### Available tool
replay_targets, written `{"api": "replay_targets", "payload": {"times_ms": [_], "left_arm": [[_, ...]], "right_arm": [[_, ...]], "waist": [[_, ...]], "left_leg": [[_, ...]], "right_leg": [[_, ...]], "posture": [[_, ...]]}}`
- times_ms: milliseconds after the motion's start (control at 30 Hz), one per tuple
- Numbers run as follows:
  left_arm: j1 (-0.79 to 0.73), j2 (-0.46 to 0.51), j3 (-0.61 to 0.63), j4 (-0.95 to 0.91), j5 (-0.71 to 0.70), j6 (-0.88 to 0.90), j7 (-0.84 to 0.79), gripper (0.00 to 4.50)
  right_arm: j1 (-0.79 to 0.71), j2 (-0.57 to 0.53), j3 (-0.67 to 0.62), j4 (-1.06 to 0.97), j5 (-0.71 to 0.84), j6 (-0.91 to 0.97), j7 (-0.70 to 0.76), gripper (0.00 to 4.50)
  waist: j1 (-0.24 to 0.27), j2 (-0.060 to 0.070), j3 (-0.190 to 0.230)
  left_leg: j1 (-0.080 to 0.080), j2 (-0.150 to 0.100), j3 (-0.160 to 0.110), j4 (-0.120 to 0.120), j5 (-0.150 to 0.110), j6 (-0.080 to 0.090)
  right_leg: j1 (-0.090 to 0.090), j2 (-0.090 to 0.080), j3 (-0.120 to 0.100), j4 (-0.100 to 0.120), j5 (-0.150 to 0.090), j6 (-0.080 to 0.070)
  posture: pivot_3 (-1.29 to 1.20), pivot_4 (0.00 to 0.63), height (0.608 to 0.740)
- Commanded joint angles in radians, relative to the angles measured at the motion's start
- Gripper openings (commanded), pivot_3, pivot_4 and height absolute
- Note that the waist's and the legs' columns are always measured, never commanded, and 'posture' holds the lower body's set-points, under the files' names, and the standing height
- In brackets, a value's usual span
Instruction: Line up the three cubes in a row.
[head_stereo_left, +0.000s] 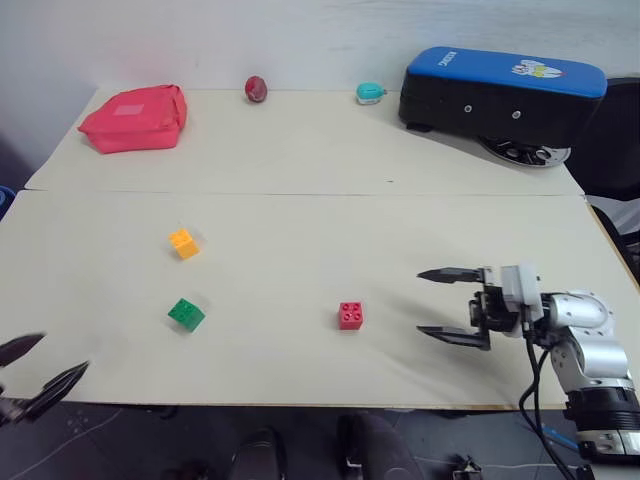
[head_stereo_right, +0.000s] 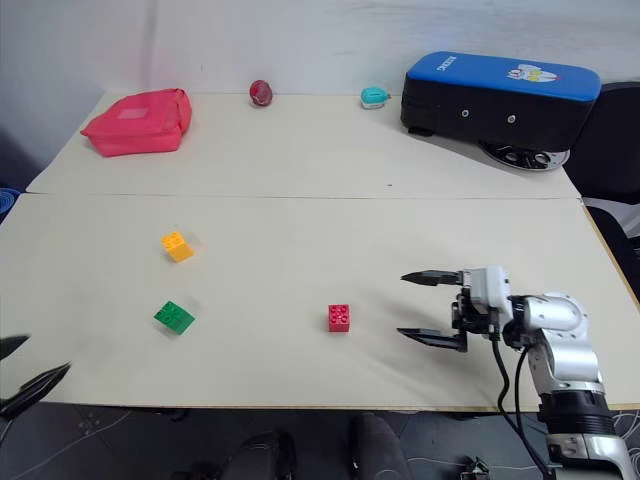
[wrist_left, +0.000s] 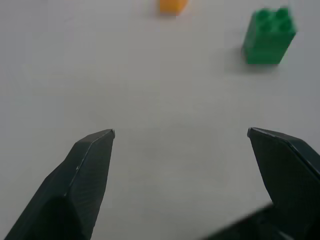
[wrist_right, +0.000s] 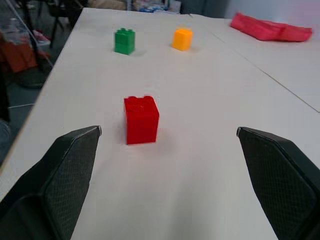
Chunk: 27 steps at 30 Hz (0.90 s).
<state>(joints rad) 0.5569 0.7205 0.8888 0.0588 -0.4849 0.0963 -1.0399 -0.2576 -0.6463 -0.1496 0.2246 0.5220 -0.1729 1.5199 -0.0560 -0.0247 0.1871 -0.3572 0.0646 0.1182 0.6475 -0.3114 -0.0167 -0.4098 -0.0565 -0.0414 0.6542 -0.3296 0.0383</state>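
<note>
Three cubes sit apart on the cream table (head_stereo_left: 300, 150). The red cube (head_stereo_left: 350, 315) is near the front middle, the green cube (head_stereo_left: 186, 314) to its left, and the orange-yellow cube (head_stereo_left: 183, 243) behind the green one. My right gripper (head_stereo_left: 444, 303) stands open, a short way to the right of the red cube, pointing at it with nothing between its fingers. In the right wrist view the red cube (wrist_right: 141, 119) stands free ahead of the open jaws. At the table's front left corner my left gripper (head_stereo_left: 38, 363) is open and empty, well clear of the green cube (wrist_left: 268, 36).
At the back of the table lie a pink-red pouch (head_stereo_left: 135, 118) on the left, a dark red egg-shaped ball (head_stereo_left: 256, 89), a small teal toy (head_stereo_left: 370, 93) and a black and blue case (head_stereo_left: 500, 95) on the right.
</note>
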Motion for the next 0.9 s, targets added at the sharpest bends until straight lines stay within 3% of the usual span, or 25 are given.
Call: {"api": "replay_targets", "payload": {"times_ms": [33, 300, 467, 633, 733, 900], "left_arm": [[-0.013, 0.005, -0.028, -0.042, -0.015, 0.001, -0.005, 4.5], [-0.228, -0.054, -0.232, -0.369, -0.19, 0.291, 0.209, 4.5], [-0.319, -0.085, -0.415, -0.383, -0.067, 0.333, 0.335, 4.5], [-0.317, -0.097, -0.471, -0.25, 0.033, 0.211, 0.314, 4.5], [-0.346, -0.087, -0.509, -0.209, 0.088, 0.159, 0.317, 3.91], [-0.361, -0.095, -0.503, -0.184, 0.086, 0.113, 0.301, 2.42]], "right_arm": [[0.002, 0.0, -0.035, 0.011, 0.046, -0.028, 0.044, 4.46], [0.0, 0.045, 0.007, -0.167, 0.091, 0.022, -0.004, 4.46], [-0.018, 0.095, 0.064, -0.288, 0.105, 0.091, -0.079, 4.46], [-0.025, 0.102, 0.074, -0.307, 0.104, 0.108, -0.093, 4.46], [-0.026, 0.095, 0.068, -0.298, 0.102, 0.106, -0.087, 4.5], [-0.007, 0.079, 0.05, -0.278, 0.09, 0.09, -0.082, 4.5]], "waist": [[0.003, -0.002, 0.0], [0.025, -0.002, 0.0], [0.012, -0.002, 0.0], [0.008, -0.002, 0.0], [0.015, -0.002, 0.0], [0.026, -0.002, 0.0]], "left_leg": [[0.0, 0.0, 0.0, 0.0, 0.0, 0.0], [-0.001, 0.0, -0.001, -0.001, 0.0, 0.0], [-0.001, 0.0, -0.001, -0.001, 0.001, -0.001], [-0.001, 0.0, -0.001, 0.0, 0.001, -0.001], [-0.001, 0.0, -0.001, 0.0, 0.001, -0.001], [-0.001, 0.0, -0.001, 0.0, 0.001, -0.001]], "right_leg": [[0.0, 0.0, 0.0, 0.0, 0.0, 0.0], [0.002, -0.004, -0.003, 0.0, 0.0, 0.0], [0.001, -0.003, -0.003, 0.001, 0.0, 0.001], [0.001, -0.002, -0.003, 0.002, 0.0, 0.0], [0.001, -0.003, -0.003, 0.001, 0.0, 0.0], [0.001, -0.003, -0.003, 0.001, 0.0, 0.0]], "posture": [[0.0, 0.15, 0.74], [0.0, 0.15, 0.74], [0.0, 0.15, 0.74], [0.0, 0.15, 0.74], [0.0, 0.15, 0.74], [0.0, 0.15, 0.74]]}}
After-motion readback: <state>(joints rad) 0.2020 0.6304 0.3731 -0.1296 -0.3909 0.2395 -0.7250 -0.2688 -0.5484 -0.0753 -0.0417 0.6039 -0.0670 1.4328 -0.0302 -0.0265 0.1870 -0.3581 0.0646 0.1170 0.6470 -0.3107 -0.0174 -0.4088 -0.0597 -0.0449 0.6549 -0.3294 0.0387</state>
